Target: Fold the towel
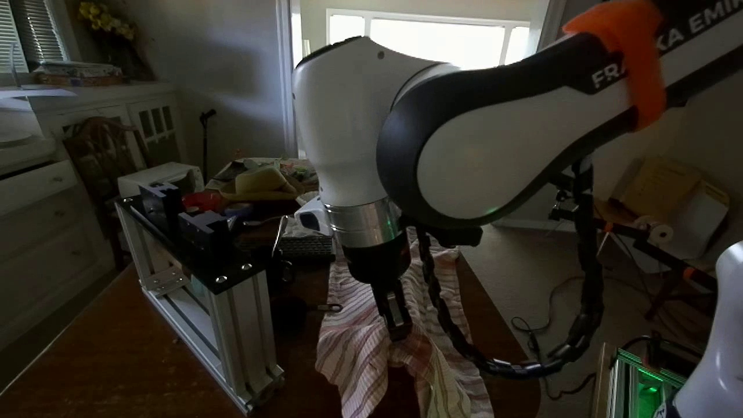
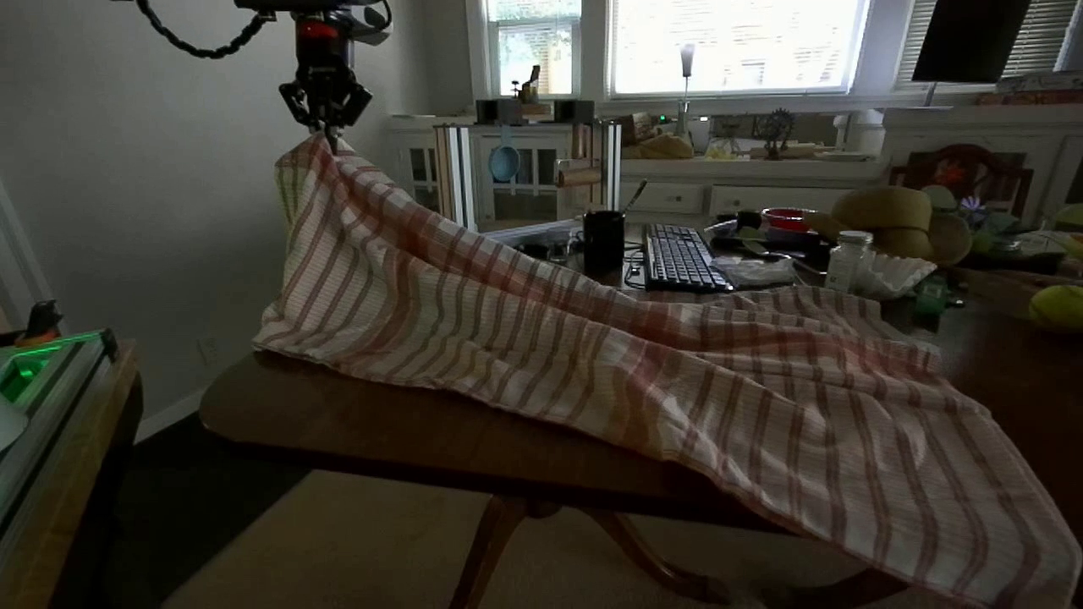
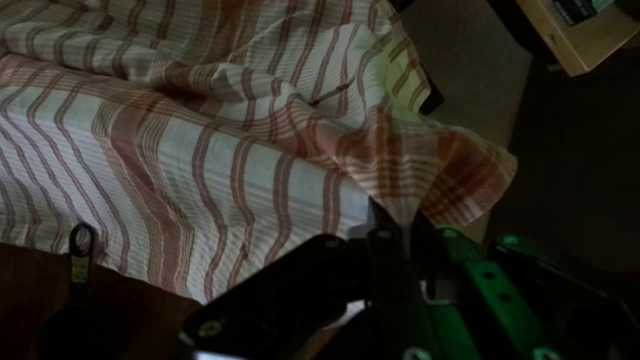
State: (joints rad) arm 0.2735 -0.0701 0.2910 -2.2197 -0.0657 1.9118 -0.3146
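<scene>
The towel [image 2: 525,338] is white-cream with red-pink stripes. It lies wrinkled along the table and drapes over its edge at the near right in an exterior view. Its far-left end is lifted into a peak. My gripper [image 2: 330,139] is shut on that raised corner, above the table end. In an exterior view the gripper [image 1: 399,334] points down at the towel [image 1: 354,354], and its lifted end hangs in folds on both sides. In the wrist view the towel [image 3: 165,130] narrows to a pinched point between the fingertips [image 3: 402,220], with a small flap at the right.
A metal frame stand [image 1: 244,325] stands on the table [image 2: 406,423] beside the towel. A black cup [image 2: 604,241], keyboard [image 2: 681,258], glass jar [image 2: 849,262] and straw hat [image 2: 888,216] lie along the towel's far side. A dark utensil handle [image 3: 80,270] touches the towel's edge in the wrist view.
</scene>
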